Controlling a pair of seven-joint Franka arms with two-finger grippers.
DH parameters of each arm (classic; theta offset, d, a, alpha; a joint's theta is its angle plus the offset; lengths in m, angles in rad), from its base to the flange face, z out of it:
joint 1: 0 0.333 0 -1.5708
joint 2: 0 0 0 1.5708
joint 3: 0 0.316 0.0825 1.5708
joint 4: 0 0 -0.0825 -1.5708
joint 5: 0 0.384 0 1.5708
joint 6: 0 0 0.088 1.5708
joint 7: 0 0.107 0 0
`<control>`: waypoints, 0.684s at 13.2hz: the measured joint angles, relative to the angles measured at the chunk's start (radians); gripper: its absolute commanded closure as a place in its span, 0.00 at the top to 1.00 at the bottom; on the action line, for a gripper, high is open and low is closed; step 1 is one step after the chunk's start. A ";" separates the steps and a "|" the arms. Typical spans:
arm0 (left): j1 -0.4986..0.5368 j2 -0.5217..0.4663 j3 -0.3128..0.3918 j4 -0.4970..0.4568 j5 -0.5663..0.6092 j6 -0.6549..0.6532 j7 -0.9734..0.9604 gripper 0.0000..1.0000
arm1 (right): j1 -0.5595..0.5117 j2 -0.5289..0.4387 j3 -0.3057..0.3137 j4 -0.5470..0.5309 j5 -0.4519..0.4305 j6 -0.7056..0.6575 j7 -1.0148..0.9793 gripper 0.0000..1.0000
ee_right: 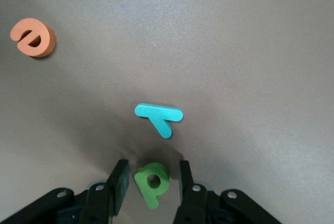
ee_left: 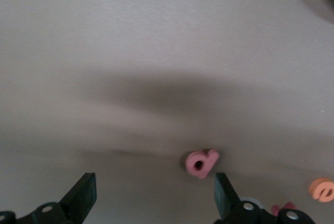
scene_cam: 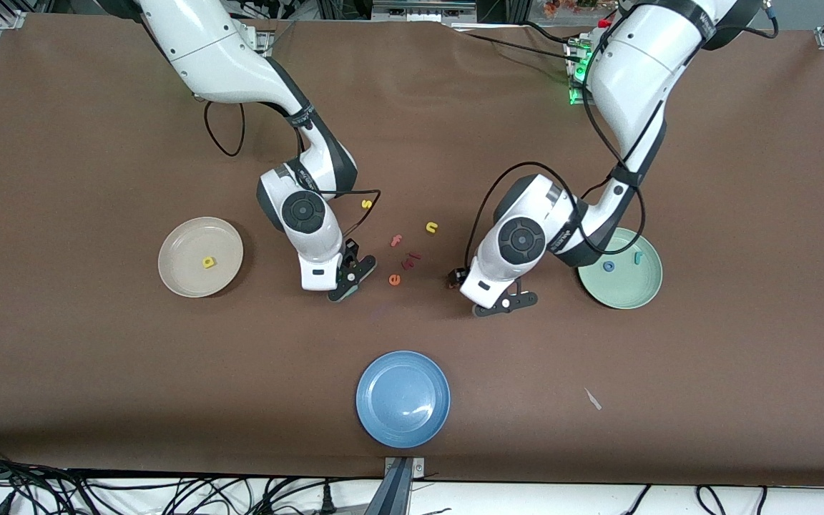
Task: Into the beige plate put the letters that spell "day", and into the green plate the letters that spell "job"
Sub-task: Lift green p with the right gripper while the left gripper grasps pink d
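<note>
My right gripper (ee_right: 152, 167) is down at the table, its fingers open on either side of the green d (ee_right: 152, 181), close to it with small gaps. The teal y (ee_right: 159, 117) lies just past the d. In the front view the right gripper (scene_cam: 349, 282) hides both letters. My left gripper (ee_left: 155, 185) hangs wide open low over the table, the salmon b (ee_left: 201, 162) lying just ahead of one finger (ee_left: 224, 192). The beige plate (scene_cam: 176, 247) holds the yellow a (scene_cam: 209, 262). The green plate (scene_cam: 626, 290) holds the blue o (scene_cam: 608, 267) and teal j (scene_cam: 638, 257). The left gripper (scene_cam: 503, 304) is beside the green plate.
Between the two hands lie a yellow s (scene_cam: 366, 204), yellow n (scene_cam: 432, 227), salmon f (scene_cam: 396, 240), dark red letters (scene_cam: 412, 257) and an orange e (scene_cam: 395, 280). A blue plate (scene_cam: 403, 398) sits nearer the front camera. A white scrap (scene_cam: 592, 398) lies beside it.
</note>
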 measured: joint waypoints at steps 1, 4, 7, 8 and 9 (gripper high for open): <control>-0.009 0.013 0.000 0.002 0.000 0.025 -0.009 0.99 | 0.000 0.001 0.000 0.000 0.000 0.000 0.000 0.42; -0.035 0.047 0.000 0.012 0.001 0.042 -0.008 0.92 | -0.001 0.005 0.001 0.000 0.000 0.000 0.000 0.28; -0.056 0.072 0.001 0.013 0.010 0.043 0.045 0.82 | -0.002 0.004 0.003 0.002 0.001 0.000 0.000 0.14; -0.056 0.078 0.002 0.013 0.010 0.043 0.064 0.79 | -0.002 0.004 0.003 0.002 0.001 0.000 0.000 0.11; -0.056 0.084 0.004 0.014 0.010 0.043 0.076 0.74 | -0.002 0.004 0.003 0.002 0.001 0.000 0.000 0.07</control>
